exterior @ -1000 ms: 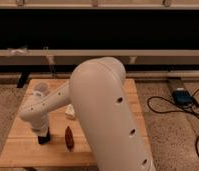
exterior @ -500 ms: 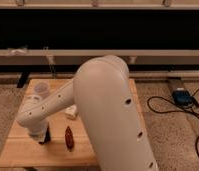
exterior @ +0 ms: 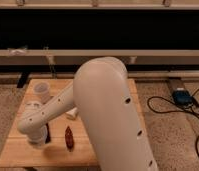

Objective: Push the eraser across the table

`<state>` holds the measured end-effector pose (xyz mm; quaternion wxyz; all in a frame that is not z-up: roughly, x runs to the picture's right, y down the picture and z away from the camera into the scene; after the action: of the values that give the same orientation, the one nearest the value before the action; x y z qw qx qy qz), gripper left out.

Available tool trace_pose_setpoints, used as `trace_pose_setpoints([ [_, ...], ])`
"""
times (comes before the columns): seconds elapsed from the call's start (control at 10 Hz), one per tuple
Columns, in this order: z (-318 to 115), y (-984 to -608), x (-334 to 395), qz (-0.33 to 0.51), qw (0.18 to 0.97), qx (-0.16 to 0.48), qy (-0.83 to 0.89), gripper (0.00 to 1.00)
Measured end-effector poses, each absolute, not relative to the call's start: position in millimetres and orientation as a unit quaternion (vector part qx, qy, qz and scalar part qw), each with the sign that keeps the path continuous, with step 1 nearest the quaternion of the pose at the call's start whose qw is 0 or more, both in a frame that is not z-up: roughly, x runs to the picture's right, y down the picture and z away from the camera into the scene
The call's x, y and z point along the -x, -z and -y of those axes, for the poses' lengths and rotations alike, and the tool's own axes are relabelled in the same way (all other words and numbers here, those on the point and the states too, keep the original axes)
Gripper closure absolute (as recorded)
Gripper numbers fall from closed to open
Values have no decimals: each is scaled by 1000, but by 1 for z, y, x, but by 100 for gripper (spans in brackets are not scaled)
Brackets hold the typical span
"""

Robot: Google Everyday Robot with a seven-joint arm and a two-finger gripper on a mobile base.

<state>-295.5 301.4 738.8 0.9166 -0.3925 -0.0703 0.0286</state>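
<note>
My gripper (exterior: pixel 39 139) hangs from the big white arm and sits low over the front left part of the light wooden table (exterior: pixel 23 150). A narrow black strip (exterior: pixel 48 133) shows right beside the gripper, touching or nearly touching it. It looks like the eraser, and the gripper hides most of it. I cannot see the fingers clearly.
A dark red pepper-like thing (exterior: pixel 69 137) lies just right of the gripper. A small white block (exterior: pixel 71 114) lies behind it, by the arm. A pale cup-like cylinder (exterior: pixel 41 90) stands at the back left. The arm covers the table's right half. Cables and a blue device (exterior: pixel 182 96) lie on the floor at the right.
The gripper has shifted left and slightly toward the table's front edge, with the black strip staying beside it. The pepper-like thing and the white block have not moved.
</note>
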Motion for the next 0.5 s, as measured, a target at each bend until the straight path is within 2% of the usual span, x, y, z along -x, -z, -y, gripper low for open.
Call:
trace_pose_setpoints([
  [0.5, -305, -757, 281, 63, 914, 399, -47, 100],
])
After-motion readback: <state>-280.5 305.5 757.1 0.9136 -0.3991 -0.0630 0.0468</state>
